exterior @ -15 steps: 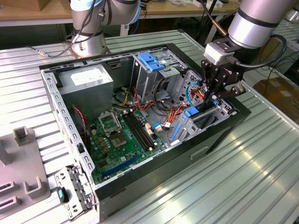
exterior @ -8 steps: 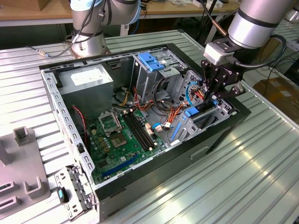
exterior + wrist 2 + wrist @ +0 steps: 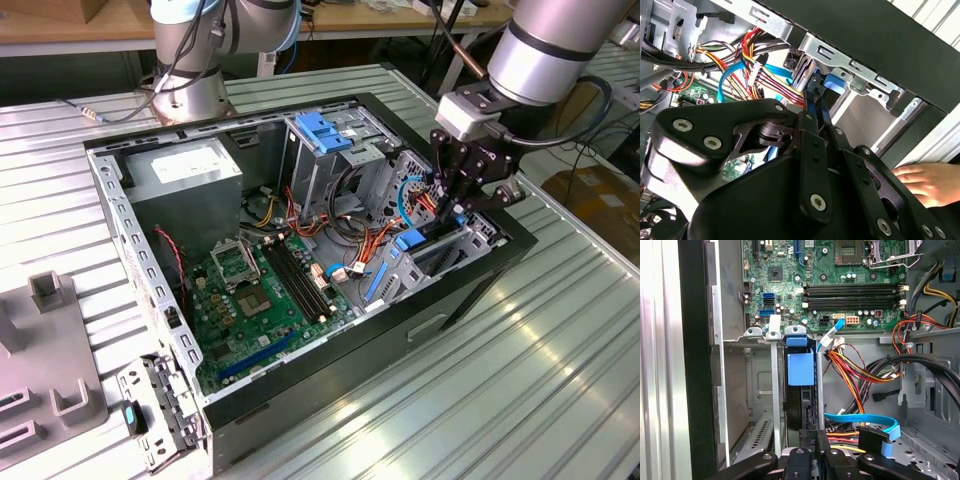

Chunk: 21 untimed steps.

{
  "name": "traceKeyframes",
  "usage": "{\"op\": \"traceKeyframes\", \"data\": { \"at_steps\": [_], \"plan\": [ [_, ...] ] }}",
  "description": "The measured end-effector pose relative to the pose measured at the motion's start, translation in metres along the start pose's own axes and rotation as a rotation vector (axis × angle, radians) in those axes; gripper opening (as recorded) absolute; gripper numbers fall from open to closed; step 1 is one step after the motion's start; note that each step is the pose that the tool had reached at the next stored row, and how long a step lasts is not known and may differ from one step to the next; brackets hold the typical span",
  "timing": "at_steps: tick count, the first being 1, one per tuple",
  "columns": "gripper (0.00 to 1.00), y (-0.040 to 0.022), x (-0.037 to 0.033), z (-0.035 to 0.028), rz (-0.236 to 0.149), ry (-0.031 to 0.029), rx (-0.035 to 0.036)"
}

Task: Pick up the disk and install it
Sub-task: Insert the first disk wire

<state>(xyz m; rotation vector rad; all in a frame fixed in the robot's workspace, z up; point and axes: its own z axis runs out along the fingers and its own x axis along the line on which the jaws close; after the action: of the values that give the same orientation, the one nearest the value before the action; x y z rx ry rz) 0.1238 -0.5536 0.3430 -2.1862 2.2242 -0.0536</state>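
At the top of the open computer case (image 3: 300, 330), at the right of centre of the exterior view: the gripper (image 3: 452, 212), reaching down into the metal drive bay (image 3: 440, 262) at the case's front corner. Fingers drawn close together, pinched on the near edge of the disk (image 3: 792, 410). In both wrist views, tips (image 3: 810, 436) set against the dark body just short of its blue plastic rail (image 3: 801, 369).

Standing on edge in the bay, between a thin metal wall (image 3: 774, 390) and the bundle of orange, red and yellow cables (image 3: 850, 375). Narrow side up toward the first wrist view. Long axis running from the fingertips toward the green motherboard (image 3: 785, 275), blue end farthest from the gripper (image 3: 815, 437). Upright, not tilted, as far as can be seen.

Just beside the fingers, a flat blue data cable (image 3: 860, 419). In the second wrist view, past the gripper (image 3: 817, 102) and outside the black case wall (image 3: 875, 40), a person's hand (image 3: 925, 182).
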Motion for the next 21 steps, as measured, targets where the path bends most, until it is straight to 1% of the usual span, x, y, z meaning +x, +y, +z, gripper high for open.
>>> {"op": "traceKeyframes", "data": {
  "at_steps": [1,5,12,13,14,16,17,19,21],
  "plan": [
    [0.17,0.0000,0.0001,0.0006,0.000,-0.0012,0.0000],
    [0.17,0.0001,0.0005,0.0030,0.000,-0.0100,-0.0002],
    [0.17,0.0001,0.0006,0.0030,0.000,-0.0109,-0.0001],
    [0.18,0.0001,0.0006,0.0030,0.000,-0.0114,-0.0001],
    [0.24,0.0001,0.0007,0.0028,0.000,-0.0115,-0.0002],
    [0.24,0.0000,0.0007,0.0015,0.000,-0.0110,-0.0002],
    [0.31,0.0000,0.0007,0.0000,0.000,-0.0110,-0.0002],
    [0.31,-0.0002,0.0007,-0.0033,0.000,-0.0109,-0.0002],
    [0.31,-0.0002,0.0007,-0.0040,0.000,-0.0113,-0.0002]
  ]
}}
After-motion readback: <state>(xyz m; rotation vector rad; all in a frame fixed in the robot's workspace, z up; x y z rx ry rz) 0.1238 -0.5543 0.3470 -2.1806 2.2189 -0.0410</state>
